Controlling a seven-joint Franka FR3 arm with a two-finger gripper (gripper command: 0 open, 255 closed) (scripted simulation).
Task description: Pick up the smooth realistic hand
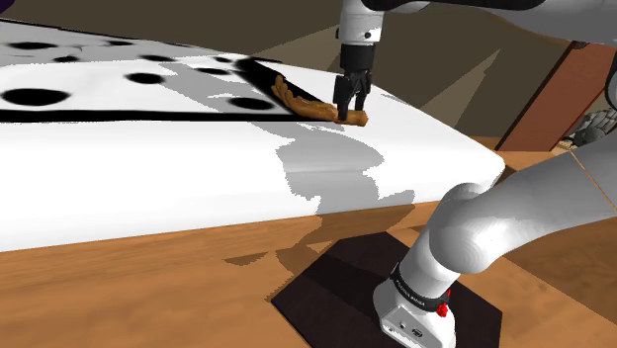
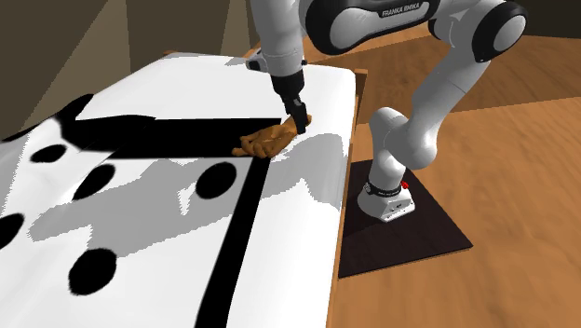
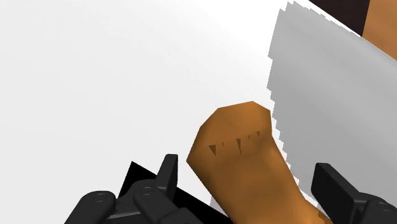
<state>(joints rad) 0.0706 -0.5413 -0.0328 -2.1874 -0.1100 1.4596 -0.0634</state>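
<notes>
I log: brown hand [image 1: 297, 102] lying flat on white black-spotted surface [image 1: 198, 168]. End effector [image 1: 349, 111] pointing down over hand's right end, fingers parted. Arm base [image 1: 420, 297] on dark square pad [image 1: 326, 292]. Wood floor [image 1: 129, 287].

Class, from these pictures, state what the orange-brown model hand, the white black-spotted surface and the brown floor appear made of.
Orange-brown model hand: smooth, matte, one even colour; perhaps plastic or rubber, unclear. White black-spotted surface: flat, untextured; material unclear. Brown floor: wood, streaked grain shows.

a room in a home, likely a bedroom: a wide white cover [image 2: 298, 242] with black spots on a wood-edged bed [image 2: 346, 186], wooden floor [image 2: 521, 158], brown walls [image 2: 112, 37].
</notes>
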